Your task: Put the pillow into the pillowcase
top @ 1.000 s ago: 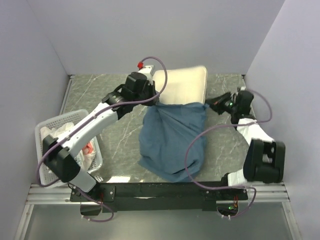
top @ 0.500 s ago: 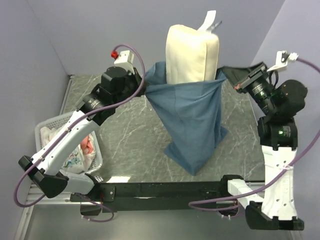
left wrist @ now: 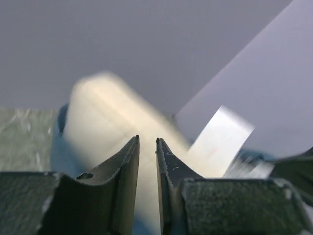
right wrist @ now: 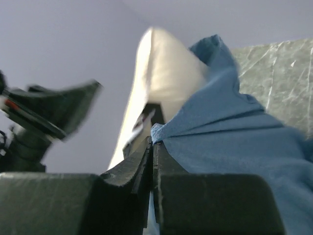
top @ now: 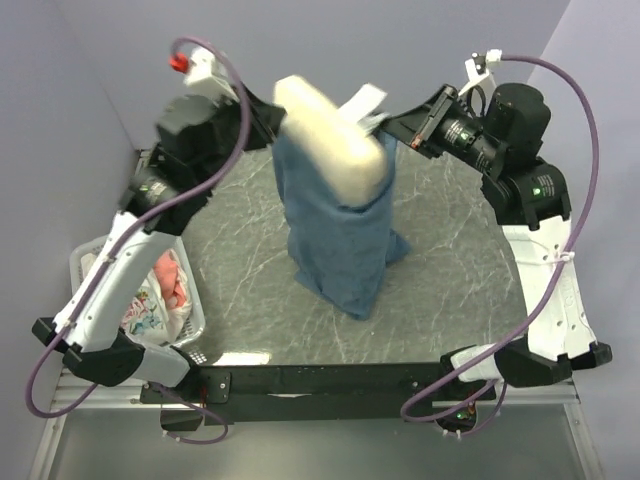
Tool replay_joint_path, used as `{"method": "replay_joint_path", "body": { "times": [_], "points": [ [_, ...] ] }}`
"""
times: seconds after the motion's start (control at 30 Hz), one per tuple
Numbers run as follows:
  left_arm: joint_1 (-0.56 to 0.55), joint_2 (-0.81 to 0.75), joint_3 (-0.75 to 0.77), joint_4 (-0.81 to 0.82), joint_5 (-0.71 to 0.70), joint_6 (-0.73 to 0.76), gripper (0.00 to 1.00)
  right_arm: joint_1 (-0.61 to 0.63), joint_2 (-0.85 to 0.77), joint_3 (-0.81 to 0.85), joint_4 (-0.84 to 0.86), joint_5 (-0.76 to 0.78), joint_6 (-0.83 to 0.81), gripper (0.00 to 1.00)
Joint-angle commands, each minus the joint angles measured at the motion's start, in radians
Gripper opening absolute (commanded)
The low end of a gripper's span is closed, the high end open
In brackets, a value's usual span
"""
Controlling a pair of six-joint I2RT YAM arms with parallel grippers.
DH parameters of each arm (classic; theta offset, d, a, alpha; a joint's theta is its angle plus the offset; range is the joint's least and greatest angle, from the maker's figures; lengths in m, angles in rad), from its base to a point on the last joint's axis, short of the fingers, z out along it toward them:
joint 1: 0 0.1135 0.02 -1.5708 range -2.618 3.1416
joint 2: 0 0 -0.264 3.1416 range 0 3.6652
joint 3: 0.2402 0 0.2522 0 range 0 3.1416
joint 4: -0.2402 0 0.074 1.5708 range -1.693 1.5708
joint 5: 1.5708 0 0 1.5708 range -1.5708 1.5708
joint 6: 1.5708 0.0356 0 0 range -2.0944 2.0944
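Observation:
The cream-white pillow (top: 330, 135) sticks out of the top of the blue pillowcase (top: 340, 240), tilted and blurred, its white tag (top: 360, 100) pointing up right. The case hangs high above the table, its lower end touching it. My right gripper (top: 388, 125) is shut on the case's rim (right wrist: 161, 129), with the pillow (right wrist: 161, 78) just behind. My left gripper (top: 268, 115) is at the case's left top edge. In the left wrist view its jaws (left wrist: 147, 139) stand a narrow gap apart with no cloth between the tips; the pillow (left wrist: 102, 112) and tag (left wrist: 220, 142) lie beyond.
A white basket (top: 85, 258) holding cloths stands at the table's left edge beside the left arm. Grey walls close in the back and both sides. The table is dark marble (top: 450, 270).
Both arms have lifted and moved closer together. The pillow has tipped from upright toward the right. The case hangs narrower. The left jaws now show a gap.

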Motion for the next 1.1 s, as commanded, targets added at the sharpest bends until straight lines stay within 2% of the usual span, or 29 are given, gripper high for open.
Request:
{"method": "replay_joint_path", "body": {
  "times": [0.0, 0.03, 0.1, 0.13, 0.2, 0.27, 0.3, 0.33, 0.37, 0.43, 0.47, 0.5, 0.53, 0.57, 0.63, 0.7, 0.73, 0.83, 0.97, 1.07],
  "points": [
    [0.064, -0.015, 0.131, 0.087, 0.016, -0.008, 0.25, -0.037, -0.056, 0.286, -0.040, 0.061, -0.068, 0.08],
    [0.066, 0.012, 0.131, 0.100, 0.059, -0.022, 0.23, -0.188, -0.049, 0.315, -0.041, -0.005, -0.008, 0.08],
    [0.065, 0.071, 0.189, 0.070, 0.161, -0.064, 0.10, -0.338, -0.032, 0.310, 0.025, -0.164, 0.087, 0.06],
    [0.063, 0.148, 0.235, 0.037, 0.213, -0.074, 0.03, -0.414, -0.024, 0.297, 0.089, -0.244, 0.160, 0.04],
    [0.062, 0.200, 0.339, -0.017, 0.221, -0.083, 0.01, -0.426, 0.009, 0.310, 0.113, -0.277, 0.192, 0.02],
    [0.063, 0.191, 0.317, -0.056, 0.158, -0.088, 0.01, -0.400, 0.016, 0.305, 0.130, -0.298, 0.198, 0.02],
    [0.071, 0.172, 0.280, -0.063, 0.120, -0.094, 0.02, -0.394, 0.002, 0.288, 0.140, -0.306, 0.193, 0.02],
    [0.072, 0.117, 0.228, -0.065, 0.082, -0.141, 0.15, -0.388, -0.007, 0.268, 0.140, -0.298, 0.170, 0.03],
    [0.080, 0.085, 0.093, -0.045, 0.045, -0.161, 0.22, -0.378, -0.019, 0.217, 0.142, -0.294, 0.155, 0.02],
    [0.080, -0.005, -0.048, -0.016, 0.016, -0.253, 0.29, -0.369, -0.067, 0.144, 0.179, -0.294, 0.138, 0.03],
    [0.080, -0.036, -0.188, 0.020, 0.011, -0.282, 0.34, -0.359, -0.084, 0.079, 0.191, -0.291, 0.133, 0.03],
    [0.080, -0.068, -0.258, 0.042, 0.015, -0.316, 0.39, -0.351, -0.104, 0.057, 0.196, -0.286, 0.126, 0.03],
    [0.080, -0.131, -0.327, 0.062, 0.025, -0.386, 0.35, -0.342, -0.107, 0.043, 0.187, -0.279, 0.100, 0.03],
    [0.075, -0.162, -0.463, 0.125, 0.041, -0.416, 0.35, -0.332, -0.112, 0.040, 0.173, -0.254, 0.085, 0.03],
    [0.054, -0.248, -0.623, 0.144, 0.040, -0.495, 0.37, -0.294, -0.109, 0.059, 0.136, -0.225, 0.045, 0.03],
    [0.007, -0.308, -0.717, 0.165, -0.030, -0.525, 0.43, -0.244, -0.098, 0.081, 0.111, -0.182, 0.020, 0.03],
    [-0.003, -0.358, -0.790, 0.170, -0.038, -0.535, 0.50, -0.227, -0.092, 0.096, 0.095, -0.168, 0.002, 0.03],
    [-0.017, -0.421, -0.901, 0.186, -0.006, -0.552, 0.57, -0.170, -0.061, 0.118, 0.087, -0.134, -0.018, 0.03],
    [-0.107, -0.480, -1.021, 0.222, -0.020, -0.618, 0.64, -0.115, -0.033, 0.098, 0.103, -0.097, -0.037, 0.03],
    [-0.110, -0.500, -1.056, 0.251, -0.034, -0.666, 0.66, -0.084, -0.069, 0.003, 0.168, -0.085, -0.025, 0.03]
  ]
}}
